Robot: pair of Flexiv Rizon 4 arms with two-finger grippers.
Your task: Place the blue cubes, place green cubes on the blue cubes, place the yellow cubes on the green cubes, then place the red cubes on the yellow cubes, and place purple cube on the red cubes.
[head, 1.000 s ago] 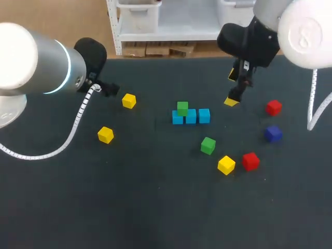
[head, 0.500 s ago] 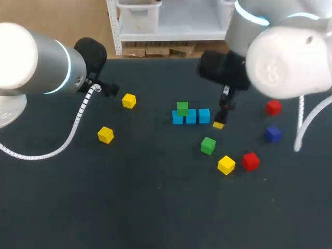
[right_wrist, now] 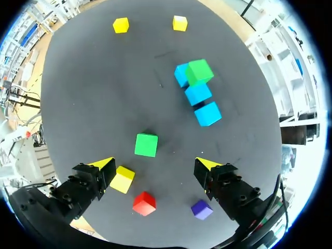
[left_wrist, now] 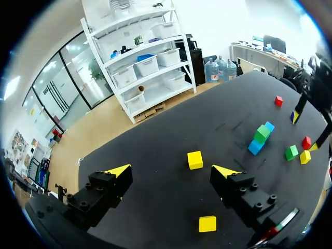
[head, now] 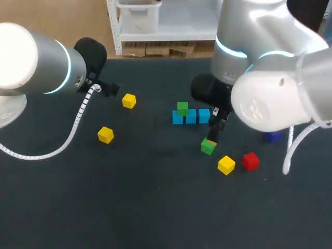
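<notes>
Where the desk (head: 155, 207) nears its near edge: broad dark surface, well apart from every cube.
Left side: far-left yellow cube (head: 128, 100) and mid-left yellow cube (head: 105, 135), well apart from each other and from the blue row.
Middle: three blue cubes (head: 191, 116) slightly apart in a row, with the stacked green cube (head: 182, 108) across the leftmost two.
Right jaws: spread wide, gripping nothing, above the loose green cube (right_wrist: 146, 144); cube ahead, between the yellow tips, touching neither.
Right side: third yellow cube (right_wrist: 122, 179) and red cube (right_wrist: 144, 203) close together, nearward of the loose green cube; purple cube (right_wrist: 201, 209) toward the right edge, partly hidden by the right arm (head: 270, 98) from above.
Left jaws: spread wide, gripping nothing, near the far-left corner; far-left yellow cube ahead between the tips, untouched.
</notes>
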